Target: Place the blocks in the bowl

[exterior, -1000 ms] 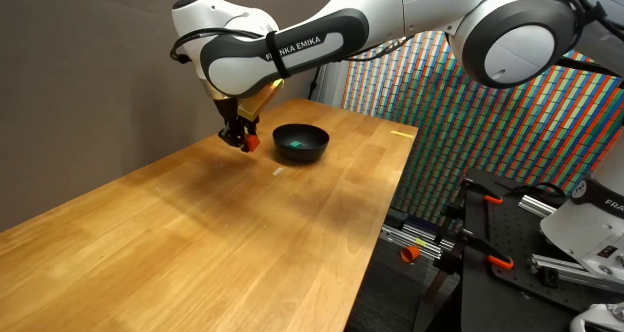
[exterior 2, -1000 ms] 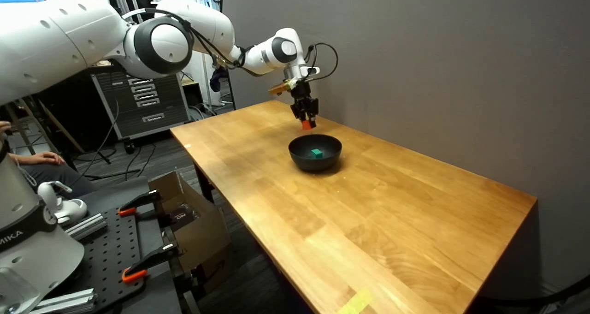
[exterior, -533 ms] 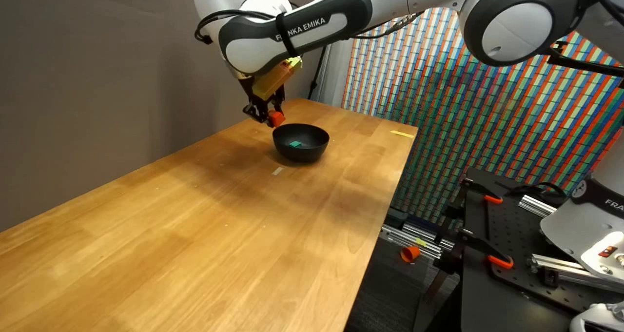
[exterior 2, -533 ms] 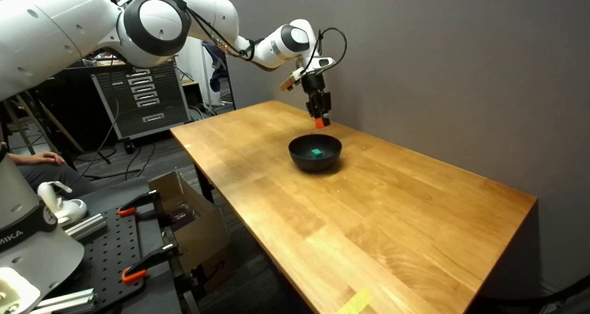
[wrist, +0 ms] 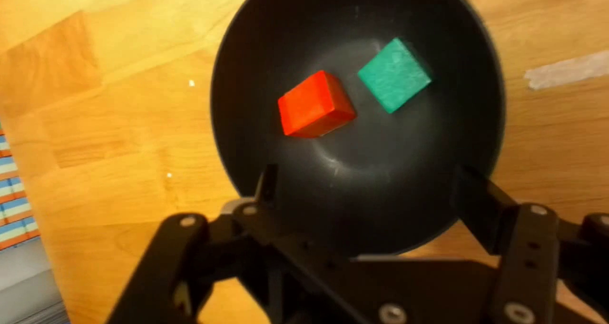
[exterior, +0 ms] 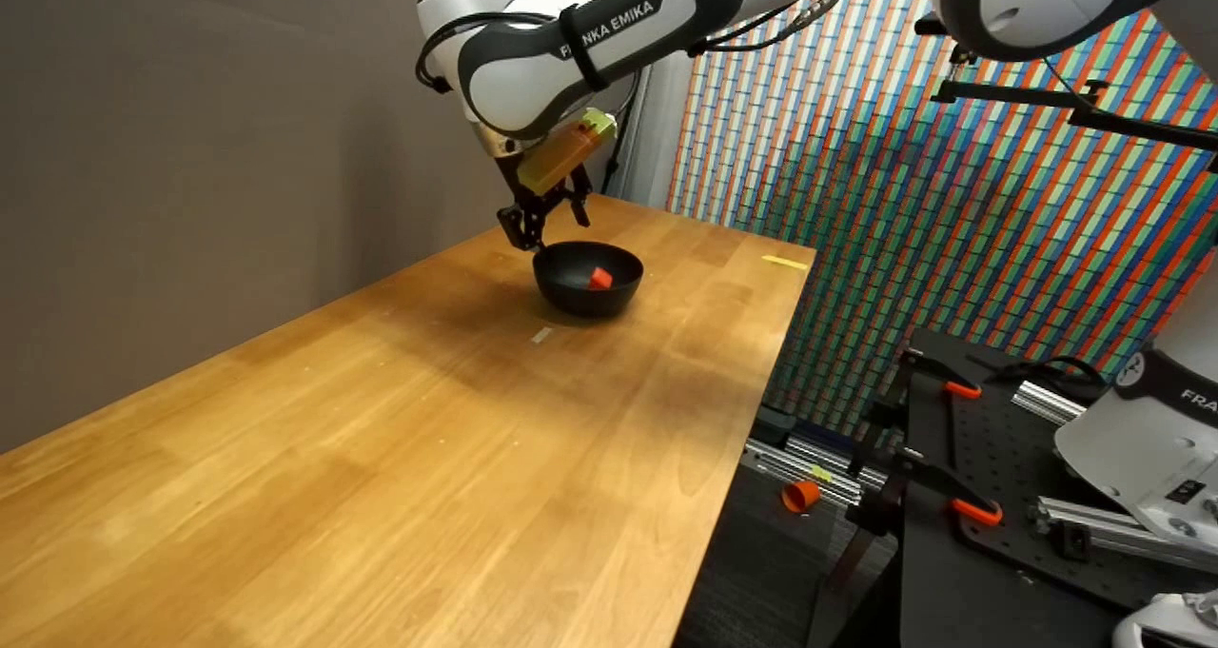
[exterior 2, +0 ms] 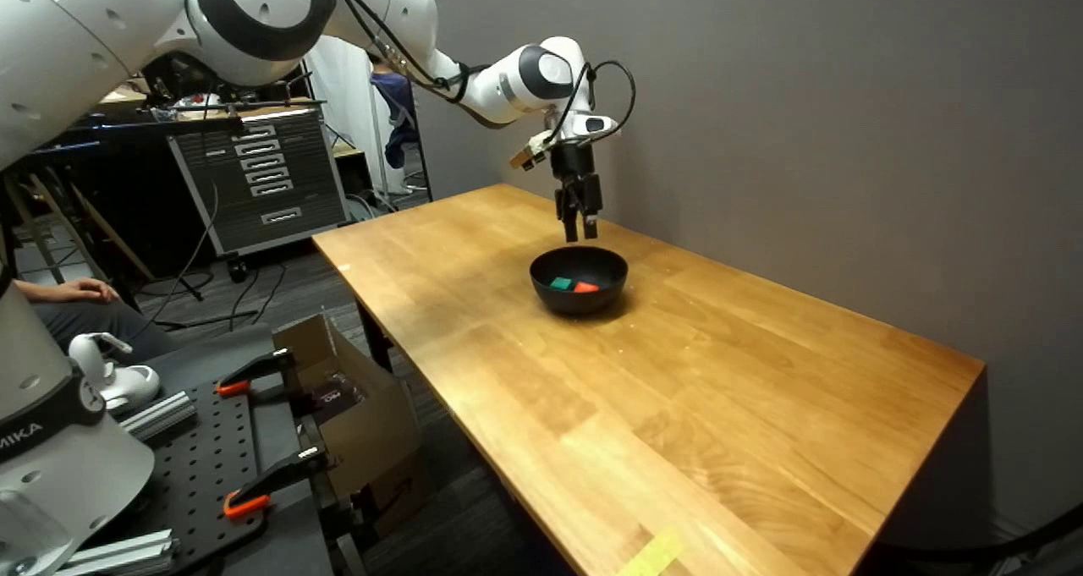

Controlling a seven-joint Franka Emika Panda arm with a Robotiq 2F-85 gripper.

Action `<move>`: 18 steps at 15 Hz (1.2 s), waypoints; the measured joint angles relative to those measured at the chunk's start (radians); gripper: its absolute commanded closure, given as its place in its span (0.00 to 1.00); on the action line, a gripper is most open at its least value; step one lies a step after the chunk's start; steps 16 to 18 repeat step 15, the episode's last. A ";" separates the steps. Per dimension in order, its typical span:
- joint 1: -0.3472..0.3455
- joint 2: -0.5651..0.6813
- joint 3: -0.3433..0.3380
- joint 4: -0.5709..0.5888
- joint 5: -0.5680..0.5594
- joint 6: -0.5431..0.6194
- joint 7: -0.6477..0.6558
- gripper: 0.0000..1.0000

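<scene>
Inside the round black bowl (wrist: 376,145) lie the red block (wrist: 314,106) and the green block (wrist: 395,75), a small gap between them. In both exterior views the bowl (exterior: 585,305) (exterior 2: 579,307) stands upright on the table. The red block shows in both, (exterior: 599,279) (exterior 2: 585,288), while the green block (exterior 2: 561,283) is hidden by the bowl's wall in an exterior view. My gripper (wrist: 368,186) is open, its fingers wide apart with nothing between them. It hangs just above the bowl, on the wall side of it (exterior: 559,234) (exterior 2: 580,238).
The wooden table (exterior: 400,458) runs along a grey wall (exterior 2: 787,153). Strips of yellow tape (exterior: 785,262) (exterior 2: 656,554) mark its surface, with a pale tape piece (wrist: 568,71) beside the bowl. A cardboard box (exterior 2: 372,441) stands on the floor near the robot's base.
My gripper has moved over the bowl and opened. The red block, held between its fingers before, now lies in the bowl. The green block has shifted slightly inside the bowl.
</scene>
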 measured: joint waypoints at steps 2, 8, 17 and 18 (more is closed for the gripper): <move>0.001 -0.069 0.040 -0.079 0.039 0.040 -0.032 0.00; -0.034 -0.303 0.237 -0.327 0.075 0.120 -0.136 0.00; -0.076 -0.427 0.331 -0.476 0.137 0.152 -0.213 0.00; -0.076 -0.427 0.331 -0.476 0.137 0.152 -0.213 0.00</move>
